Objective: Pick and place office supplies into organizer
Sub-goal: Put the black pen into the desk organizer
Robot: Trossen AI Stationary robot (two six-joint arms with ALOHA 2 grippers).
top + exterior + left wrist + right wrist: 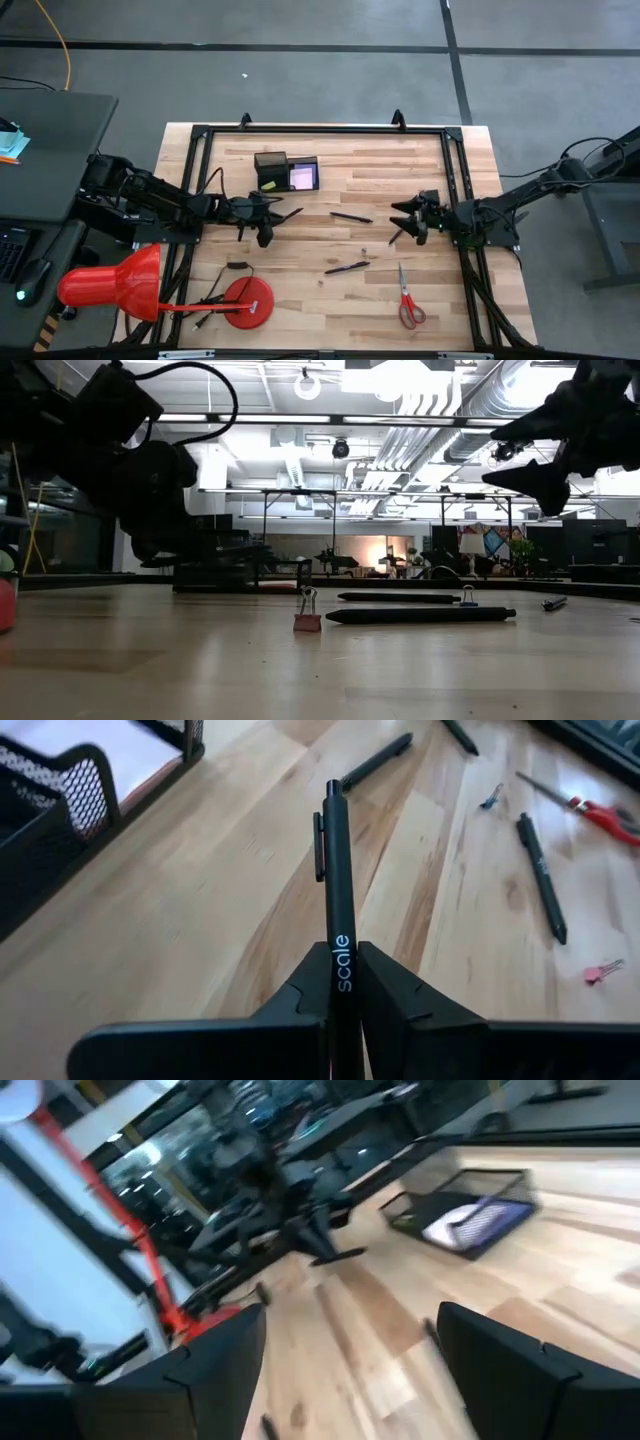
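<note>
My left gripper (268,214) hovers just near of the black mesh organizer (287,172), shut on a slim black pen (338,870). A pale pad lies in the organizer's right compartment (110,750). Three more black pens (352,217) (347,267) lie flat on the wood, and the red-handled scissors (408,302) lie near the front right. My right gripper (410,222) hangs open above the table's right part, with nothing between its fingers (510,1360). Across the table it faces the organizer (465,1210). My left gripper pinches the pen's barrel (342,982) between its two fingers, at the printed part away from the clip. The pen lies along the fingers and sticks out ahead, clip end (322,845) foremost, toward the table's right. It is lifted clear of the wood, slanting slightly down.
A red desk lamp (110,285) with a round base (247,303) stands at the near left corner. Small binder clips, one pink (307,618) and one blue (490,798), lie among the pens. A black frame (330,128) rims the tabletop.
</note>
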